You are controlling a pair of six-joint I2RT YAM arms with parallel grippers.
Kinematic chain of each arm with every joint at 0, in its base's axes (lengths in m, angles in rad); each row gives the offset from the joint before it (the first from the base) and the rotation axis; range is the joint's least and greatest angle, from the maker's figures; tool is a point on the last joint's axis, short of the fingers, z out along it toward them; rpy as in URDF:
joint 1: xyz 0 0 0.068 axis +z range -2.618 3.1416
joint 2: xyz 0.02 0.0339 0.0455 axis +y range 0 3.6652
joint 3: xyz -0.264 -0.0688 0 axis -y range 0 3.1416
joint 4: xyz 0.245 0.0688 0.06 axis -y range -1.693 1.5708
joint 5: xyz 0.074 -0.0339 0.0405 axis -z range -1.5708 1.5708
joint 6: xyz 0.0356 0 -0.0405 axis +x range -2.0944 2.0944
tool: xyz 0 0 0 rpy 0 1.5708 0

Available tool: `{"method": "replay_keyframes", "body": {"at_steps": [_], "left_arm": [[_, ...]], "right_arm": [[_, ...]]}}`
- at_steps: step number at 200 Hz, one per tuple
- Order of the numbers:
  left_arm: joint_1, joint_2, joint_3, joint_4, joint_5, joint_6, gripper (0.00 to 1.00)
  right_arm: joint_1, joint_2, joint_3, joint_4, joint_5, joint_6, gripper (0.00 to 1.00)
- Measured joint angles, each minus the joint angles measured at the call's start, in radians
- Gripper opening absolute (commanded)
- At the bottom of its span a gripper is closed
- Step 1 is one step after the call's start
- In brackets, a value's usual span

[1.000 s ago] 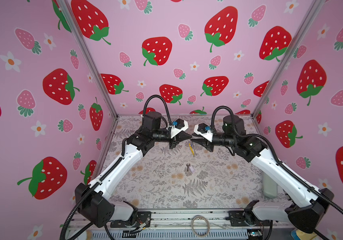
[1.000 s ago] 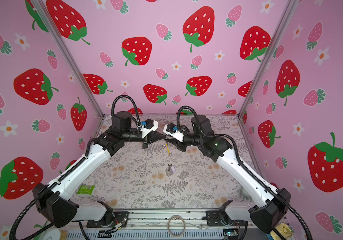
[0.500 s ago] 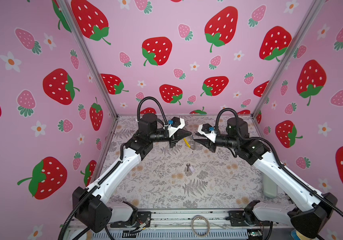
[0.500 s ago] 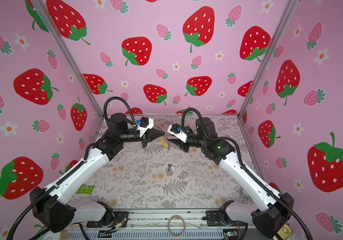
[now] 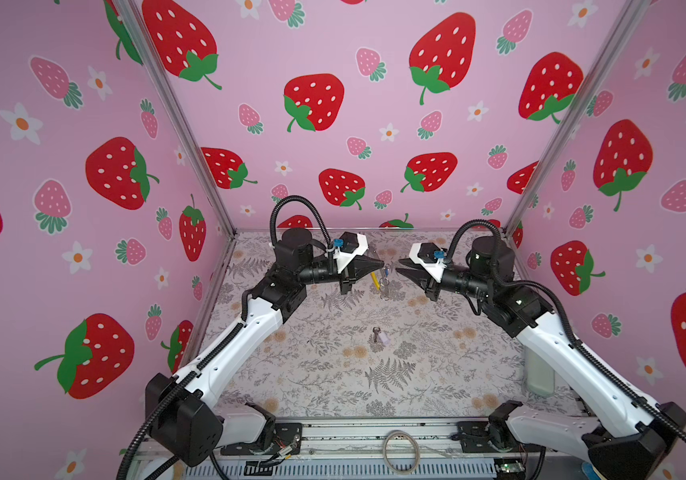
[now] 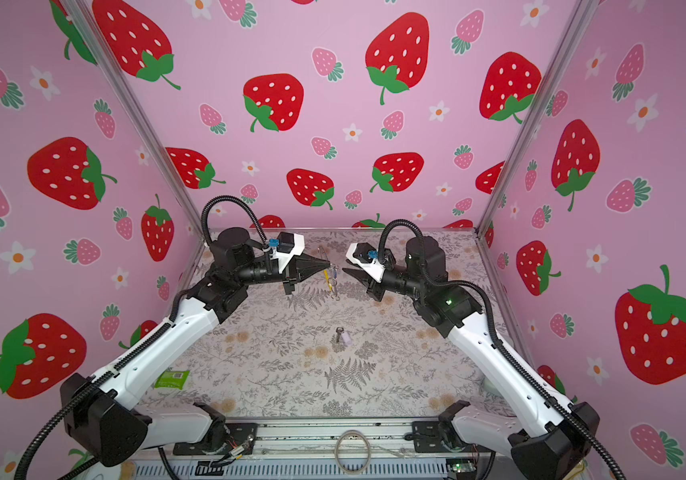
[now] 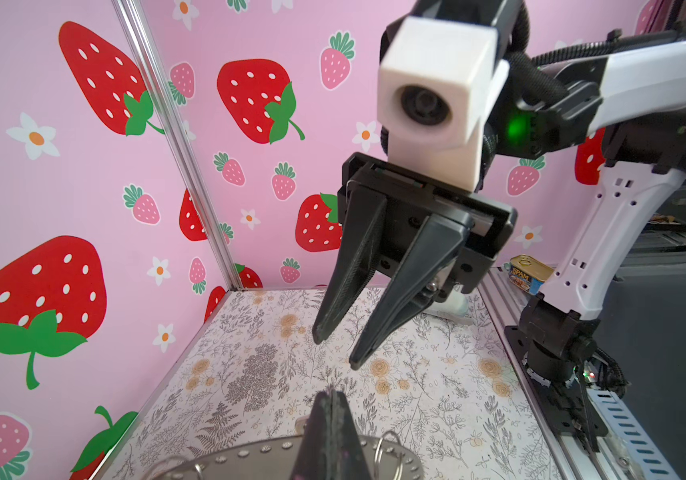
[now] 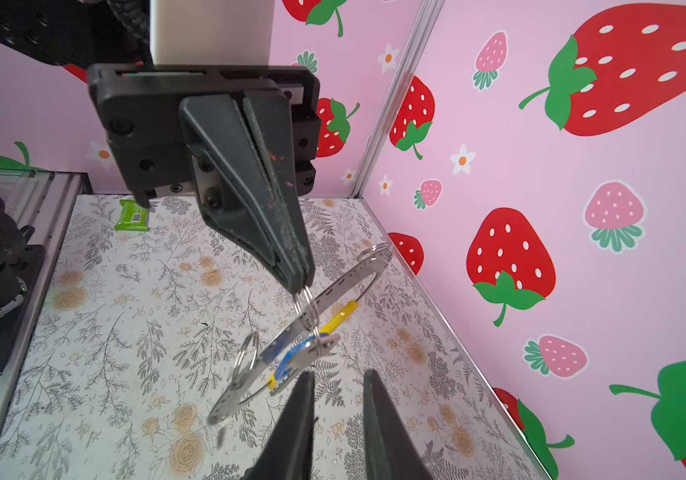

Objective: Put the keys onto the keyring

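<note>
The keyring [image 8: 335,291] hangs tilted in the air from the left gripper [image 8: 300,284], whose jaws are clamped on one of its small loops. A blue-tagged key [image 8: 291,358] hangs with it. The right gripper [image 8: 338,374] faces it, jaws partly apart and empty. The lilac-tagged key [image 5: 378,336] lies mid-table on fern-printed paper [image 5: 333,374], between pink strawberry walls [image 5: 333,50].

Fern-print tabletop [image 5: 312,374] with lilac-tagged key [image 5: 378,335] at centre, green packet [image 6: 171,379] near left edge

Left fingers [image 8: 245,187] together, right fingers [image 7: 349,270] apart.
</note>
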Motion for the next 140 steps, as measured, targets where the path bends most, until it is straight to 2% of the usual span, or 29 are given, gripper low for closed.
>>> {"method": "replay_keyframes", "body": {"at_steps": [49,140], "left_arm": [[0.000,0.000,-0.007,0.040,0.000,-0.025,0.00],[-0.008,0.000,-0.018,0.053,-0.001,-0.030,0.00]], "right_arm": [[0.000,0.032,0.000,0.026,-0.041,0.023,0.23],[0.000,0.036,0.000,0.047,-0.074,0.048,0.09]]}}
